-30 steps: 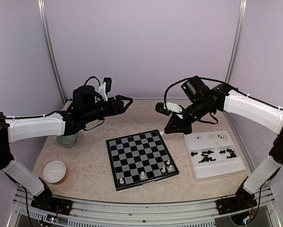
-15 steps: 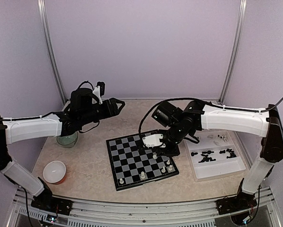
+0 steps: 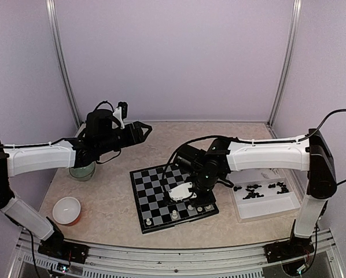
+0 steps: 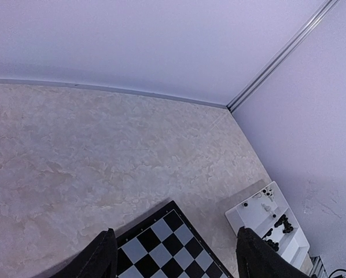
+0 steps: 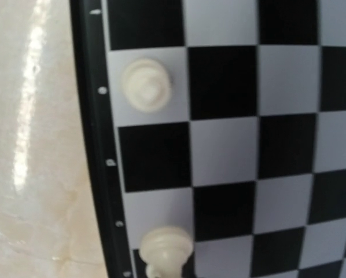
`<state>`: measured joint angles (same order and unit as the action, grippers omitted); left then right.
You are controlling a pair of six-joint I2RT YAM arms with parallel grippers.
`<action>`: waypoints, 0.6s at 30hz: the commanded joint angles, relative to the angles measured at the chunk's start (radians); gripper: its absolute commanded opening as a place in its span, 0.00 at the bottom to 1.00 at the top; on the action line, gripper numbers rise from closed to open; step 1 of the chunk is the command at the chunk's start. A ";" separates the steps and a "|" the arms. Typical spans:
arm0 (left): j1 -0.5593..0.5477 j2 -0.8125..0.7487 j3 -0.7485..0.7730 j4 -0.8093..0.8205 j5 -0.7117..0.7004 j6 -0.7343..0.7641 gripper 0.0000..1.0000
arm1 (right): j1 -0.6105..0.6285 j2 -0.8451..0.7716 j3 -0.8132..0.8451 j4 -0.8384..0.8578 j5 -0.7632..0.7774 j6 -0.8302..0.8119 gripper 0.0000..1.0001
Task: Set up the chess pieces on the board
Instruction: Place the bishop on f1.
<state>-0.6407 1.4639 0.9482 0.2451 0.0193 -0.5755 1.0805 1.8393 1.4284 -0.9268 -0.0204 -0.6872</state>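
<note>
**Top external view.** The board (image 3: 148,186) lies flat on the table (image 3: 106,194), in front of and between the two arms. Four cream pieces (image 3: 175,215) stand apart along its near edge. The right arm reaches across the board, and the right hand (image 3: 190,199) is low over the near right squares. From this angle I cannot tell whether its fingers are apart or together, or whether they hold anything. The left hand (image 3: 144,128) hangs in the air over the far left of the table, well apart from the board. A white tray (image 3: 264,207) to the right of the board holds loose black pieces (image 3: 253,190). A white bowl (image 3: 67,209) and a greenish cup (image 3: 80,171) stand at the left.

**Left wrist view.** The two dark fingers (image 4: 99,256) are spread wide with nothing between them. Below them are bare table, one corner of the board and the far tray.

**Right wrist view.** This is a close look straight down on the board's black rim and checks. One cream piece stands on a light edge square. A second is held by the right hand just above the same edge and is cut off by the frame. The hand's own fingers do not appear.
</note>
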 commanded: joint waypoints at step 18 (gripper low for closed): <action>0.013 -0.017 -0.040 0.009 0.032 -0.010 0.70 | 0.036 0.088 0.006 -0.016 0.055 0.025 0.05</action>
<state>-0.6361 1.4639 0.9176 0.2451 0.0330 -0.5793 1.1000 1.9099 1.4284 -0.9401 0.0128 -0.6796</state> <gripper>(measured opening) 0.703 0.063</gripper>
